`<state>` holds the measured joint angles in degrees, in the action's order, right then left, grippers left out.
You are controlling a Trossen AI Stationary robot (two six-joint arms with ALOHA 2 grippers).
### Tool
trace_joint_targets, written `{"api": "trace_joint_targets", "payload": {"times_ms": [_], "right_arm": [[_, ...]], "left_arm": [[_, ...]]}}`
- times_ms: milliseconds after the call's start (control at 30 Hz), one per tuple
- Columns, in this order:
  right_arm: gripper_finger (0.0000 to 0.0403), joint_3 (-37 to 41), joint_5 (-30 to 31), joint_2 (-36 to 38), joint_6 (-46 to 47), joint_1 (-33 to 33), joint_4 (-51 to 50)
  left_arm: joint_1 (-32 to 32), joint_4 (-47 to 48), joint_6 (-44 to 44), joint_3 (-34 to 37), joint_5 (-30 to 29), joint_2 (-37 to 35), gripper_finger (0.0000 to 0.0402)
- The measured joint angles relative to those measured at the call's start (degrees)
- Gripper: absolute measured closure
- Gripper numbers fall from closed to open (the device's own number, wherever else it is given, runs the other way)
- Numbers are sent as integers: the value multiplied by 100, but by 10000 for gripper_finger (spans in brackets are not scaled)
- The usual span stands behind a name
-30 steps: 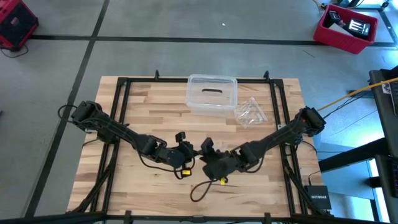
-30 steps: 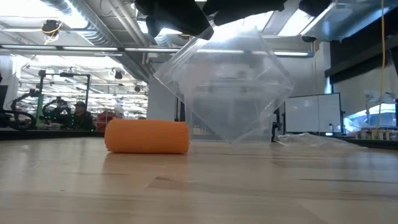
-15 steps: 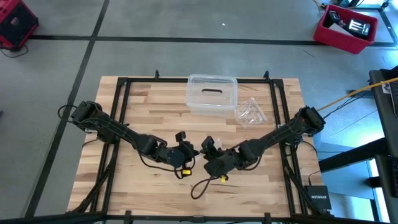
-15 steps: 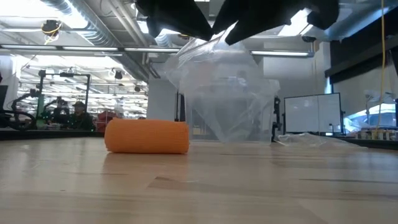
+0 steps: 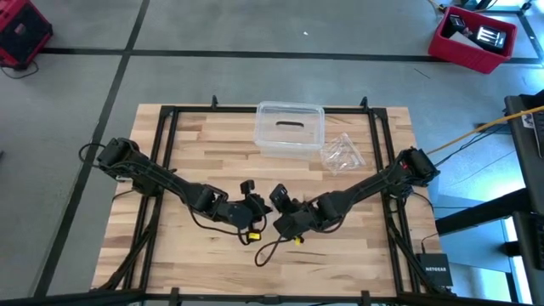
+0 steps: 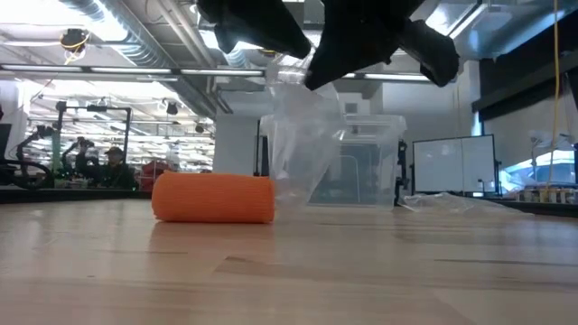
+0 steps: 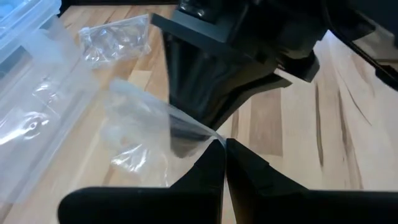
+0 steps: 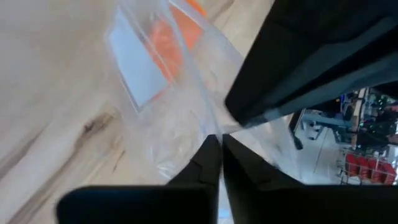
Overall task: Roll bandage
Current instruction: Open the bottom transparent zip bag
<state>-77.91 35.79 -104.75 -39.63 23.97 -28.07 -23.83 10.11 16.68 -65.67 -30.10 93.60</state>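
Observation:
The orange bandage roll (image 6: 214, 198) lies on its side on the table; it also shows through the plastic in the right wrist view (image 8: 176, 32). My left gripper (image 5: 260, 204) and my right gripper (image 5: 278, 201) stand close together above the table's near middle. Both are shut on a clear plastic bag (image 6: 305, 135), which hangs between them. In the high view the arms hide the roll. My left gripper pinches an upper edge of the clear bag (image 7: 210, 133) between its two shut fingertips; the bag hangs slack below it. My right gripper pinches the bag's upper edge (image 8: 214, 127) between its two shut fingertips, right beside the left gripper; the bag hangs below, crumpled and slack.
A clear plastic box (image 5: 290, 129) stands at the far middle of the table, and a crinkled clear bag (image 5: 342, 154) lies to its right. A dark cable loop (image 5: 270, 252) hangs from my right gripper. People and equipment show in the room behind.
My right gripper has come down a little, beside my left gripper. The clear bag, stretched wide between the two grippers a second ago, has collapsed into a narrow, slack, hanging shape. The orange roll has stayed where it was.

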Motion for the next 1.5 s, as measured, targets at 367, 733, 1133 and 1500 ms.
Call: {"api": "trace_joint_targets", "payload": {"times_ms": [367,733,1133,1500], "right_arm": [[393,187,353,-31,2482,838,-500],[399,1337,168,-37,4575,1013,1705],[399,1770,317,-54,5000,1020,2562],[399,1770,468,-76,4983,1018,2998]], "left_arm": [[66,738,1030,-2,-937,-2,396],[-114,-47,808,4,-1022,184,396],[-19,-1176,580,2,-1068,820,396],[31,-1487,860,2,-906,1117,396]]}}
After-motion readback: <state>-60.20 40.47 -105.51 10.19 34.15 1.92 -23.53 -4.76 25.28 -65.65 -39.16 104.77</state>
